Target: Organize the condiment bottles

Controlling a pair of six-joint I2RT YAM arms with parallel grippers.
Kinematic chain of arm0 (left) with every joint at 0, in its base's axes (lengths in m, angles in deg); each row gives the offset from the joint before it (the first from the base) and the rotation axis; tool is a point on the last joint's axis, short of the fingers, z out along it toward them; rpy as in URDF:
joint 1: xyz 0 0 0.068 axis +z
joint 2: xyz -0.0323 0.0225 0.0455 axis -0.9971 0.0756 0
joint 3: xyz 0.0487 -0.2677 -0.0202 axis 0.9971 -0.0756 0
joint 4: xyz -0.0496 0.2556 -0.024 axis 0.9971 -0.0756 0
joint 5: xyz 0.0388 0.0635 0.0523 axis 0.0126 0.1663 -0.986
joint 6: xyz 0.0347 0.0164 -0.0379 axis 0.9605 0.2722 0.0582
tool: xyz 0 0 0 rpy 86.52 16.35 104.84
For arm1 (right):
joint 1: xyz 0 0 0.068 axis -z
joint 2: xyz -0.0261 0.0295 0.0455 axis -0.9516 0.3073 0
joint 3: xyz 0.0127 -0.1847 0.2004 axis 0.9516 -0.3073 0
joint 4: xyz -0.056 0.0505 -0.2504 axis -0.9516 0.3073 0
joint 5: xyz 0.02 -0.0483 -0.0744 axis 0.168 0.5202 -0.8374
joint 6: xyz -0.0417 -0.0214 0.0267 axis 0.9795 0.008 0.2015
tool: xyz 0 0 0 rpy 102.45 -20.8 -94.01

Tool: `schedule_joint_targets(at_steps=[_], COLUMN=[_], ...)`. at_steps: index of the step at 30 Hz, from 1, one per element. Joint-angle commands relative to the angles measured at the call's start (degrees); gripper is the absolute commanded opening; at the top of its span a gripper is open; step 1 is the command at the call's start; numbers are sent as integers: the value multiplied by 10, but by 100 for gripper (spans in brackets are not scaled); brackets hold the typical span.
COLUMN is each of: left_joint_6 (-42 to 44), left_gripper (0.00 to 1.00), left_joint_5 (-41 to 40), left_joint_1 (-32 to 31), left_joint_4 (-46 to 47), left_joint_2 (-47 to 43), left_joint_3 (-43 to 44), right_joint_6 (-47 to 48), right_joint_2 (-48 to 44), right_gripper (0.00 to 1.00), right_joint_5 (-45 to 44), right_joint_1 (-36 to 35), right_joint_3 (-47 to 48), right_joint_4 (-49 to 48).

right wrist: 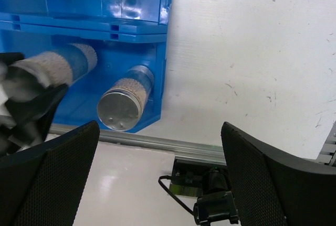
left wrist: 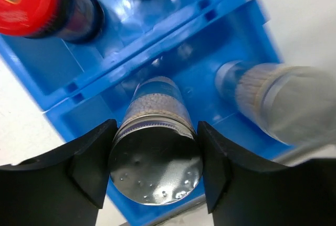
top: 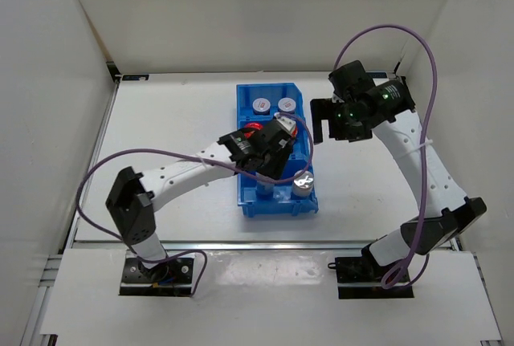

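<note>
- Silver-topped bottle [left wrist: 156,142] sits between the fingers [left wrist: 89,168] of the left gripper [left wrist: 156,171]. Pads are on both sides of the cap, but the gripper is well open and widening, not clamped on it.
- Location: near compartment of the blue bin [top: 273,205], left half, with the base close to the divider wall. Can't tell whether the base is touching the bin floor.
- Long axis runs roughly along the gripper's approach line: near upright, leaning slightly. My read is that the release is under way now.
- Second silver bottle [top: 303,181] stands in the right corner of the same compartment, just beside the first with a visible gap. Sideways drift toward it is the risk.
- Red-capped bottle [left wrist: 31,0] is in the middle compartment and the grey-white-capped pair [top: 262,105] in the far one. Those look sorted.
- Right gripper [right wrist: 157,131] is spread wide and holds nothing, over bare counter [right wrist: 252,53] right of the bin. Left arm is nearer and opening around the bottle.
</note>
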Motion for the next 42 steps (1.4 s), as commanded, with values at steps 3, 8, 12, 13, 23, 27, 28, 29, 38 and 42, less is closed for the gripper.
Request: schedule_joint_targets(at_steps=[3, 8, 12, 13, 23, 27, 28, 29, 38, 42], left_joint_6=[22, 23, 17, 17, 2, 58, 66, 75, 65, 40], left_gripper=[72, 77, 99, 99, 99, 99, 99, 99, 99, 99], left_joint_5=[-11, -11, -24, -24, -63, -105, -119, -125, -210, -200], left_joint_1=[3, 9, 9, 15, 74, 106, 123, 132, 259, 303], left_joint_4=[23, 35, 35, 35, 54, 54, 54, 54, 132, 193], left_joint_2=[45, 50, 17, 10, -89, -112, -118, -124, -262, -361], left_joint_3=[-1, 0, 6, 14, 87, 116, 122, 123, -40, -172], right_joint_6=[-1, -1, -15, -21, -34, -80, -81, -81, -101, -101], right_joint_2=[-35, -41, -54, -63, -93, -93, -93, -88, -64, -51], right_gripper=[100, 100, 100, 100, 100, 100, 100, 100, 100, 100], right_joint_5=[-11, -16, -21, -21, -66, -142, -142, -142, -159, -154], right_joint_1=[2, 2, 2, 2, 2, 2, 7, 8, 20, 39], right_joint_3=[-14, -14, -27, -27, -27, -27, -27, -27, -11, -11], right_joint_4=[56, 56, 43, 31, 13, 26, 26, 26, 43, 49])
